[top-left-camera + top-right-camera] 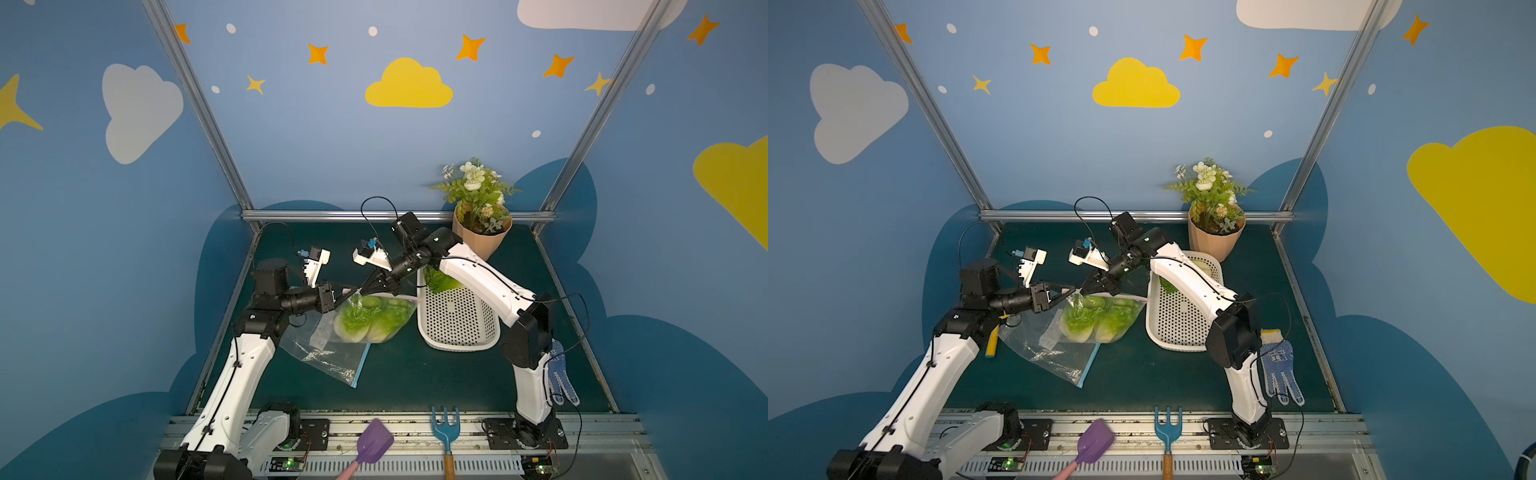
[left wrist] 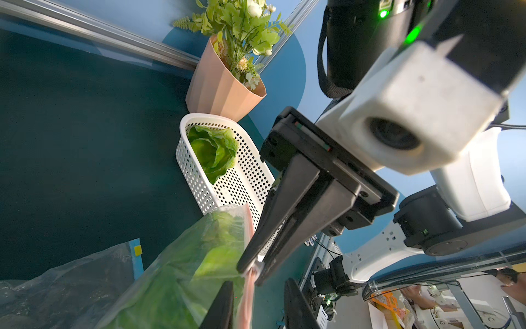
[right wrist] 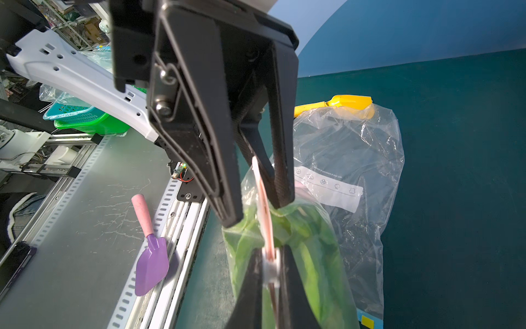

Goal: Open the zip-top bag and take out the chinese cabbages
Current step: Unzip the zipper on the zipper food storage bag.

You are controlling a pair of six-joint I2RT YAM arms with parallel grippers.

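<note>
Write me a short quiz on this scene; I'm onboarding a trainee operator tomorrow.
1. True or false: the right tool is shut on the white slider of the zip-top bag.
2. One chinese cabbage lies outside the bag. Where? A) in the flower pot B) in the white basket C) on the purple trowel
3. Fill in: the jaws of the left tool stand ___, with the pink zip strip between them.
Key: 1 true; 2 B; 3 apart.
</note>
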